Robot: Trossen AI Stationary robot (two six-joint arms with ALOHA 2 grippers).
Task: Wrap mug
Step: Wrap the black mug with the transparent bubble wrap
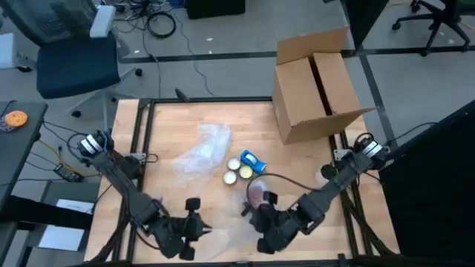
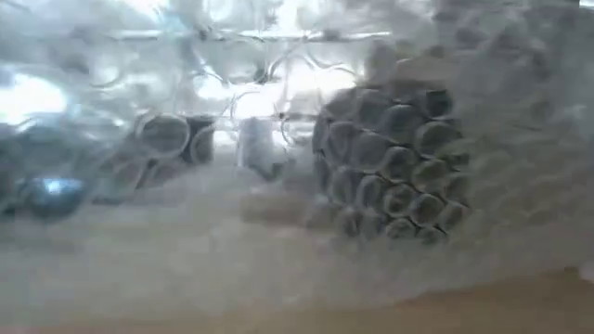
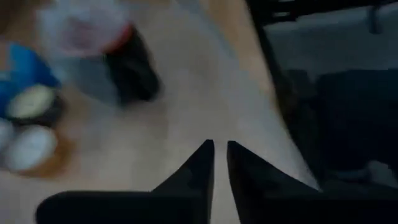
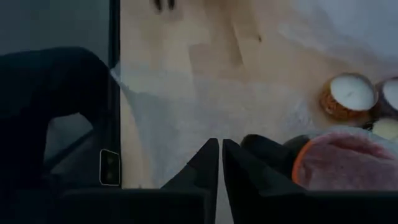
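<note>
From above we see our left gripper (image 1: 191,215) at the lower left of the table (image 1: 297,159), its fingers nearly together and holding nothing. Our right gripper (image 1: 256,210) sits at lower centre, just beside the mug (image 1: 257,193), which lies under a thin sheet of bubble wrap (image 1: 223,226). A second bunch of wrap (image 1: 202,152) lies mid-table, well apart from the cardboard box (image 1: 315,85) at upper right.

The low view is filled by bubble wrap (image 2: 390,176).

Our left wrist shows closed, empty fingers (image 3: 202,165) and the mug (image 3: 93,31) at upper left.

Our right wrist shows its fingers (image 4: 208,165) pressed together; whether they pinch the sheet we cannot tell. The mug (image 4: 348,165) sits at lower right, draped but not rolled up, so most wrapping remains.
</note>
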